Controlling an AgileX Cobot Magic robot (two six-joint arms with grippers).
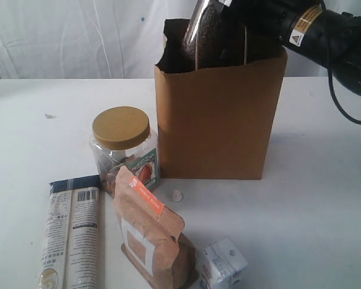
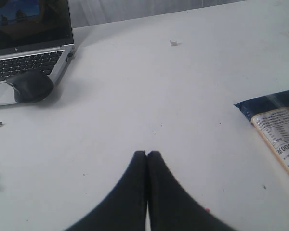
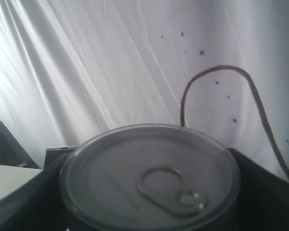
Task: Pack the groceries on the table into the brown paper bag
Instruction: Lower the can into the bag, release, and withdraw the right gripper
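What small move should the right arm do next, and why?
Probably lower the dark round metal tin deeper into the tall brown paper bag: the right gripper holds it tilted at the bag's open mouth, high above the bottom.

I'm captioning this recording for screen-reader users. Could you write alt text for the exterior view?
The right arm holds a dark tin tilted in the mouth of a brown paper bag on a white table. In front sit a yellow-lidded jar, brown pouch, long printed packet and small white carton.
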